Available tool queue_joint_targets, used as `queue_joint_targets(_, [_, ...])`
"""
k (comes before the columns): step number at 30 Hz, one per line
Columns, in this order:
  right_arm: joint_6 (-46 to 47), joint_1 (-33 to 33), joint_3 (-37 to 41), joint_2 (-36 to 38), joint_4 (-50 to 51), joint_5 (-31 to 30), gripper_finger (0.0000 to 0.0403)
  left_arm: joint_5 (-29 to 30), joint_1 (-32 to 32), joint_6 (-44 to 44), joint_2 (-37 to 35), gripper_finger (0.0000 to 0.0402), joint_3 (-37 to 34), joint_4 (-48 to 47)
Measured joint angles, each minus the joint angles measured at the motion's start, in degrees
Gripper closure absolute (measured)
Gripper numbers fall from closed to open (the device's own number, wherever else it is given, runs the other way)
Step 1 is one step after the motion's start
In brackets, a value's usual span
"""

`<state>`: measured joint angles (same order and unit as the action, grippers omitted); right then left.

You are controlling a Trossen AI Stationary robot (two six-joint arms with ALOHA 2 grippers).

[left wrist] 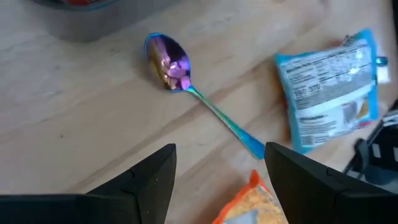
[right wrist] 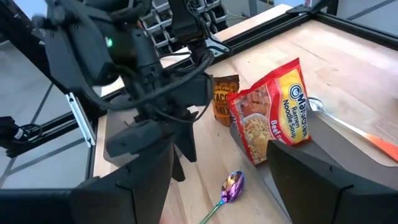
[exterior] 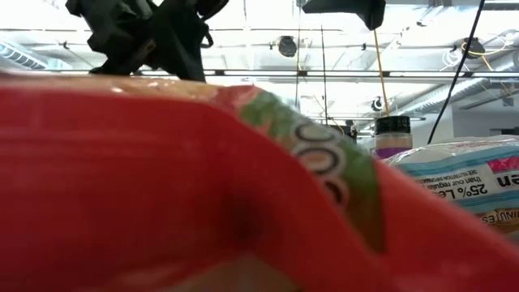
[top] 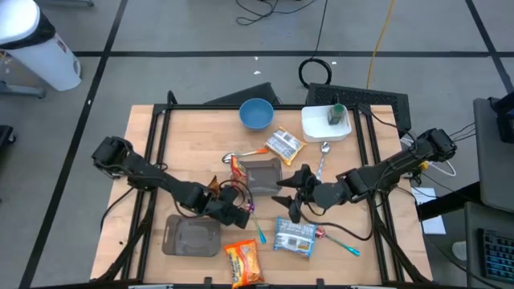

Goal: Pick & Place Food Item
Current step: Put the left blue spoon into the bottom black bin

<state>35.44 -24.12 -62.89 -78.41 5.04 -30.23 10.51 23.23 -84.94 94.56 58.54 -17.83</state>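
Several food packets lie on the wooden table: an orange ramen packet [top: 243, 263] at the near edge, a blue packet [top: 295, 237] beside it, and another packet [top: 283, 144] farther back. A second ramen packet [right wrist: 273, 112] leans on a grey tray [top: 261, 175] at mid-table. My left gripper [left wrist: 221, 155] is open and slants down over an iridescent spoon [left wrist: 171, 62], between the orange packet [left wrist: 249, 205] and the blue one [left wrist: 329, 93]; it touches nothing. My right gripper [right wrist: 224, 165] hangs open above mid-table [top: 287, 199], facing the left arm [right wrist: 143, 68].
A blue bowl [top: 256, 114] and a white container [top: 326, 123] stand at the far side. A second grey tray [top: 193, 237] lies near left. More spoons [top: 323, 156] [top: 337, 238] lie on the right half. The orange packet [exterior: 162, 186] fills the low view.
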Motion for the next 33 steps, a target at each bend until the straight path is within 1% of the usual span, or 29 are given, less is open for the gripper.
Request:
queue_joint_targets(4, [-0.39, 0.00, 0.00, 0.00, 0.61, 0.02, 0.0152, -0.04, -1.21, 0.28, -0.02, 0.0151, 0.02, 0.99])
queue_joint_targets(6, [-1.12, 0.00, 0.00, 0.00, 1.41, 0.00, 0.0152, -1.13, -1.60, 2.40, -0.02, 0.0151, 0.47, 2.37])
queue_joint_targets(9, [-1.76, 0.00, 0.00, 0.00, 3.33, 0.12, 0.0152, -3.91, -2.00, 8.12, -0.02, 0.0151, 2.25, 1.63])
queue_joint_targets(11, [-1.67, 0.00, 0.00, 0.00, 5.41, 0.64, 0.0152, -4.90, -2.05, 11.79, -0.55, 0.0151, 4.20, -1.88])
queue_joint_targets(13, [-1.68, 0.02, 0.00, 0.00, 7.16, 3.91, 0.0151, -4.69, -2.01, 15.04, -1.17, 0.0151, 7.11, -7.24])
queue_joint_targets(14, [-1.62, 0.02, 0.00, 0.00, 7.76, 6.58, 0.0151, -4.10, -1.65, 16.68, -1.84, 0.0151, 8.90, -10.46])
queue_joint_targets(16, [-1.61, 0.00, 0.02, 0.00, 8.01, 11.45, 0.0151, -1.69, -0.93, 20.25, -3.15, 0.0151, 12.59, -16.94])
queue_joint_targets(17, [-1.01, 0.00, 0.02, -0.02, 7.71, 13.53, 0.0151, -0.42, -0.31, 22.63, -4.05, 0.0151, 14.59, -18.67])
queue_joint_targets(18, [0.13, -0.05, 0.02, -0.02, 7.21, 14.31, 0.0151, 0.98, 0.47, 25.05, -5.01, 0.0151, 16.51, -19.66])
queue_joint_targets(19, [2.10, -0.07, 0.02, -0.04, 6.73, 14.35, 0.0151, 2.37, 1.14, 27.43, -6.12, 0.0151, 18.30, -20.45])
queue_joint_targets(22, [8.97, 0.00, 0.02, -1.08, 2.78, 11.13, 0.0153, 6.67, 2.83, 32.83, -9.77, 0.0151, 23.03, -21.90])
queue_joint_targets(25, [10.58, 0.21, -0.15, -3.27, -3.71, 10.81, 0.0159, 10.85, 3.97, 36.43, -13.40, 0.0151, 26.03, -23.81])
queue_joint_targets(29, [13.86, 1.24, -0.23, -7.78, -8.52, 12.00, 0.0172, 17.28, 5.44, 39.20, -18.61, 0.0151, 27.05, -24.52])
queue_joint_targets(33, [16.38, 2.86, -1.89, -12.00, -10.50, 15.21, 0.0189, 21.17, 7.98, 39.84, -22.26, 0.0151, 26.99, -28.05])
